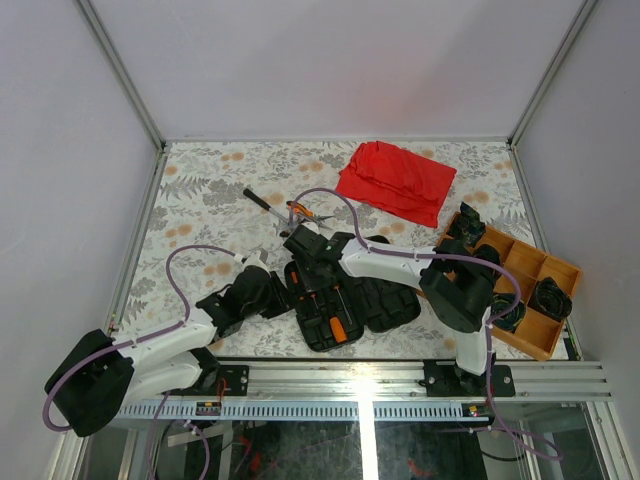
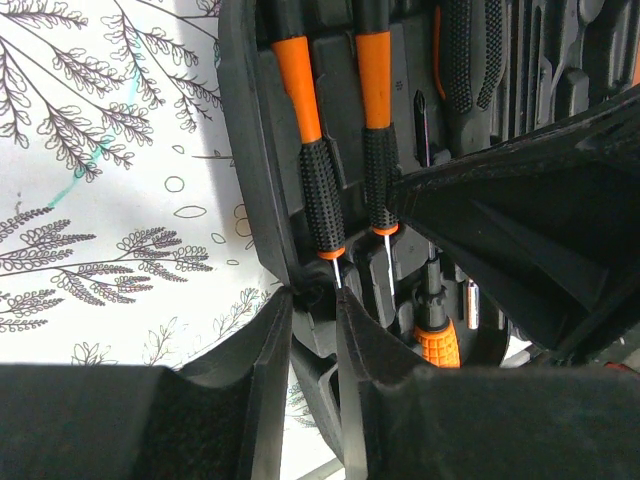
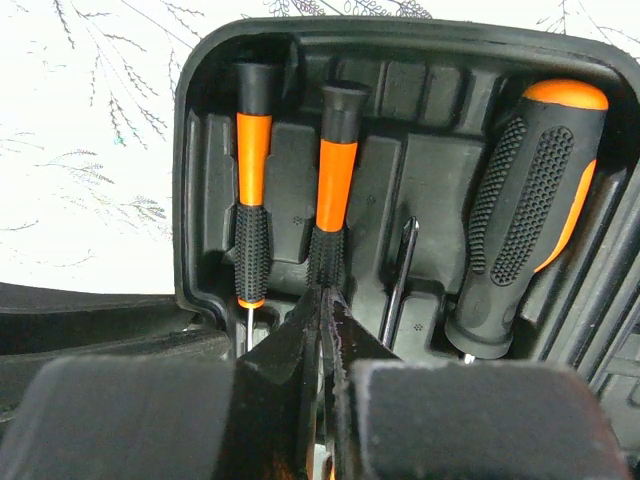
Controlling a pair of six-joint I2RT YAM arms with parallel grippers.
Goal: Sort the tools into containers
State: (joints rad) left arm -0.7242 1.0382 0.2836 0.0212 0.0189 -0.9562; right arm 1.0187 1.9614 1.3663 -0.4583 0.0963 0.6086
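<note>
Seemingly, the case [image 2: 245,150] is clamped steady by the left gripper [image 2: 312,305]; a screwdriver [image 3: 337,170] is pinched by the right gripper [image 3: 322,320] for slotting.

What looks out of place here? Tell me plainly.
Two tools lie loose on the table beyond the open tool case: orange-handled pliers and a black-handled hammer. Nothing looks spilled or damaged.

Right hand [image 3: 322,298] closed, left hand [image 2: 313,297] nearly closed, both reaching forward
</note>
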